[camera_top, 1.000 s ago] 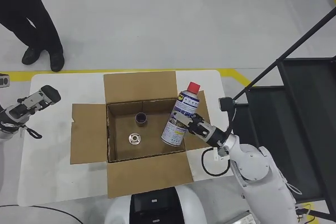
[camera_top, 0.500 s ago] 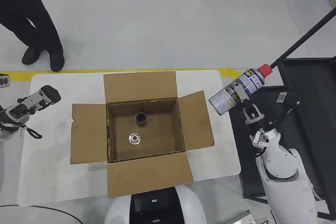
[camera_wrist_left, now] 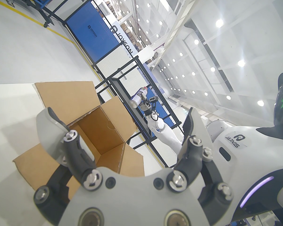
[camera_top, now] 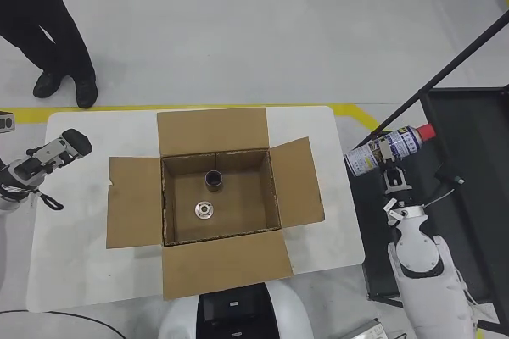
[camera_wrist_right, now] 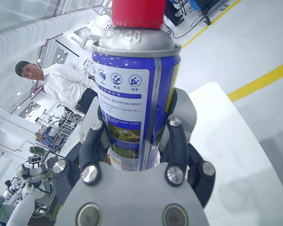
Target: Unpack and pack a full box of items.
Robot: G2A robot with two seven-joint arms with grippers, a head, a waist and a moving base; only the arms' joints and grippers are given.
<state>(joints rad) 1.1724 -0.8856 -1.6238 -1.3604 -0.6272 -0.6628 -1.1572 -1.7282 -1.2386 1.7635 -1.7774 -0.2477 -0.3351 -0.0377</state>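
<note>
From above, we cannot tell what the dark small object (camera_top: 213, 179) and the pale round object (camera_top: 204, 208) on the floor of the cardboard box (camera_top: 220, 131) are. On the right wrist camera, the spray can (camera_wrist_right: 132, 99) loses the end of its red cap (camera_wrist_right: 138, 1) to the picture's edge, its base hidden behind the right gripper (camera_wrist_right: 138, 111) clasping it. From the left wrist, we lose the box floor behind its walls and the left gripper (camera_wrist_left: 120, 112).

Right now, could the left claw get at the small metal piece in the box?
Probably yes: the left claw is open and empty, the cardboard box gapes open, and nothing hangs over the metal piece.
</note>
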